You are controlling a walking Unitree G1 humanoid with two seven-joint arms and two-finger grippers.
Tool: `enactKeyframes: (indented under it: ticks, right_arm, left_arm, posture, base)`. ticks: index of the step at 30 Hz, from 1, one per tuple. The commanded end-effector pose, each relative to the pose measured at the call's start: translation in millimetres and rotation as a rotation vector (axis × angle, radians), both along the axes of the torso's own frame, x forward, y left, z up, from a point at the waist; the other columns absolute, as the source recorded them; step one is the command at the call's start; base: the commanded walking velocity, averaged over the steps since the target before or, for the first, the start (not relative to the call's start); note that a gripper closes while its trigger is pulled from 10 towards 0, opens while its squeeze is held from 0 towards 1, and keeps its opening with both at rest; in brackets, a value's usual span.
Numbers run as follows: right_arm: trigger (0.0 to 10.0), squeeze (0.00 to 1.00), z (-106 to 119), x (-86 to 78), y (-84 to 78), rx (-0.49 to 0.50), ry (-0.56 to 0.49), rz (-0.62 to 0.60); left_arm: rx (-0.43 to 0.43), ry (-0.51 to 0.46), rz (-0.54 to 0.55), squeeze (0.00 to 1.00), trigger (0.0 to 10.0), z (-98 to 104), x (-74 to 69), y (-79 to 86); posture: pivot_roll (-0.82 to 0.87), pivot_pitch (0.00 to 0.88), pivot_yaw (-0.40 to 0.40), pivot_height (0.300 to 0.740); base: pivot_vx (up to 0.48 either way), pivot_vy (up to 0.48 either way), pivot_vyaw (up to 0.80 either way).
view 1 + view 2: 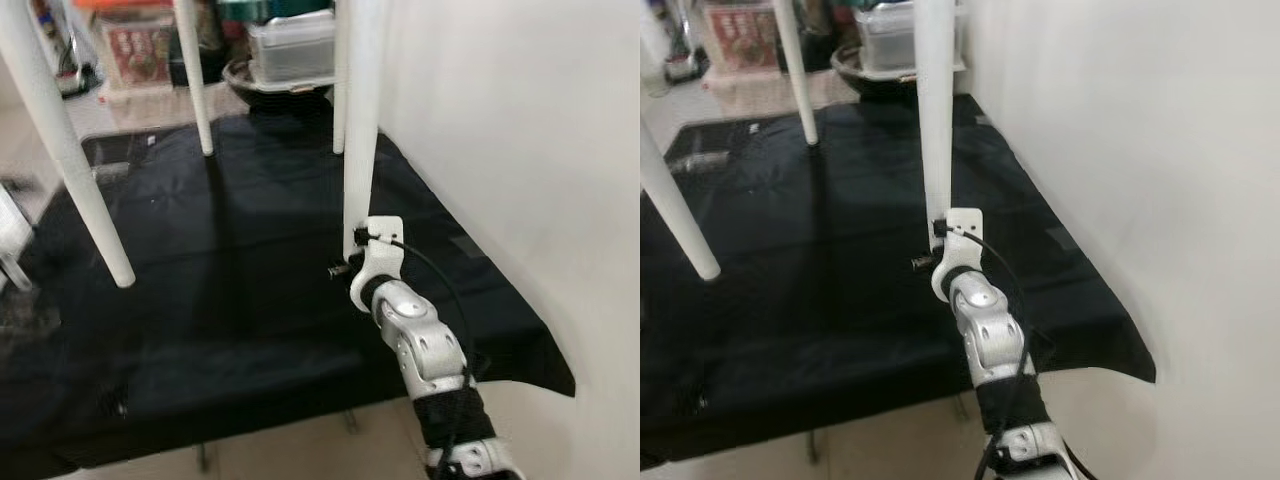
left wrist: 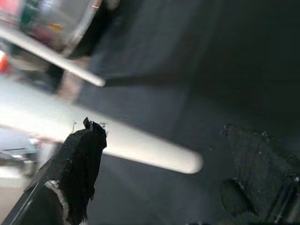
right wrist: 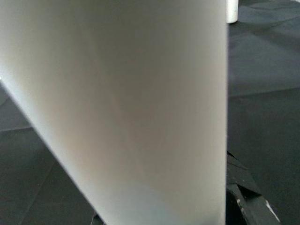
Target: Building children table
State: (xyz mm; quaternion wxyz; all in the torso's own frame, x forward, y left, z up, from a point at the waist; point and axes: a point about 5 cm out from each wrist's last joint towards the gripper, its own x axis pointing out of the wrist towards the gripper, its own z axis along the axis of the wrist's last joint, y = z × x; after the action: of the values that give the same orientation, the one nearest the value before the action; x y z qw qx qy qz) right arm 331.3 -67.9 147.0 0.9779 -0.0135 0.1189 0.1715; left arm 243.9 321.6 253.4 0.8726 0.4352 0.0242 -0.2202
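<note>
Several white table legs stand with rounded ends on a black cloth. The near right leg comes down in front of my right arm. My right gripper is at that leg's lower end, with its wrist just behind it. In the right wrist view this leg lies close between the fingers, and one black fingertip shows beside it. The left leg slants down to the cloth. My left gripper is open just short of that leg's end.
The cloth covers a low platform whose metal feet show at the front edge. A broad white surface runs along the right side. At the back stand a clear plastic box, a dark bowl and a red carton.
</note>
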Motion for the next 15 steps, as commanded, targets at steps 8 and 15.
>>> enactKeyframes:
  ticks: [8, 15]
  right_arm:
    - [10.0, 1.00, -12, -17.1, 1.8, 0.040, 0.069, 0.052]
    - [10.0, 1.00, -8, -16.7, -9.4, 0.045, 0.049, 0.016]
  left_arm:
    - [-0.315, -0.085, 0.027, 0.00, 10.0, -45, -15.2, -56.0]
    - [-0.429, -0.098, 0.062, 0.00, 10.0, -64, -24.0, -80.6]
  posture:
    - [0.11, 0.000, -0.050, 0.740]
    - [0.11, 0.000, -0.063, 0.740]
  base:
    - [0.000, 0.000, 0.00]
    - [0.000, 0.000, 0.00]
